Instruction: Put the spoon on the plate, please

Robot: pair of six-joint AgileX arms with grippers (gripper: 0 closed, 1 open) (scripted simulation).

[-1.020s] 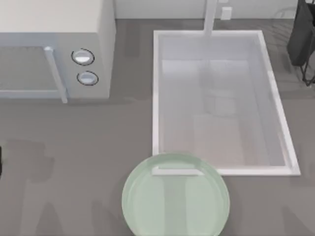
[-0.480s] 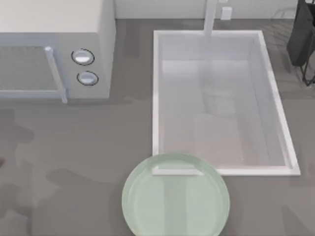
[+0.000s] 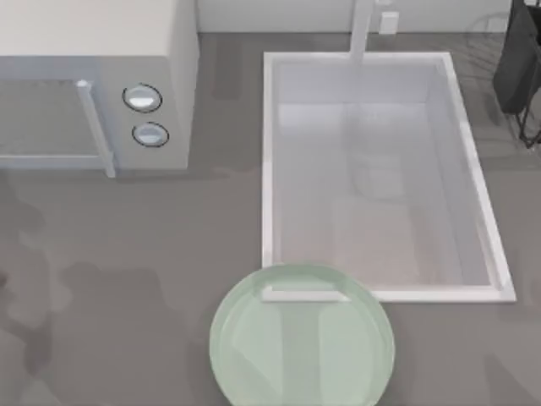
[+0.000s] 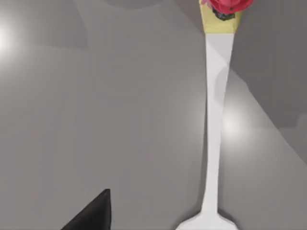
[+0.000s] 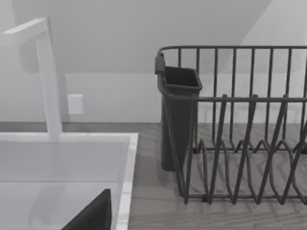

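Spoon [image 4: 214, 124] lies flat on the grey bench [image 3: 127, 245], seen in the left wrist view: thin pale handle running straight, red-and-yellow ornament [image 4: 223, 12] at one end, start of the white bowl at the other edge of the picture. One dark fingertip [image 4: 91, 214] of the left arm's jaws pokes in near the bowl end, apart from the spoon, not touching it; cannot tell how far those jaws are open, nothing seen held. Where the spoon sits on the bench relative to the plate cannot be told. Top view: pale green plate [image 3: 302, 342] at the near edge of the bench, its far rim overlapping the near edge of the white sink [image 3: 379, 178]. Microwave [image 3: 93, 85] at the far left, faucet [image 3: 363, 30] behind the sink, dark dish rack [image 3: 520, 68] at the far right. Right wrist view: faucet post, sink corner, wire dish rack with a dark cutlery cup [image 5: 178, 120] on its side; a dark fingertip [image 5: 93, 215] of the right arm's jaws at the edge, opening cannot be told.
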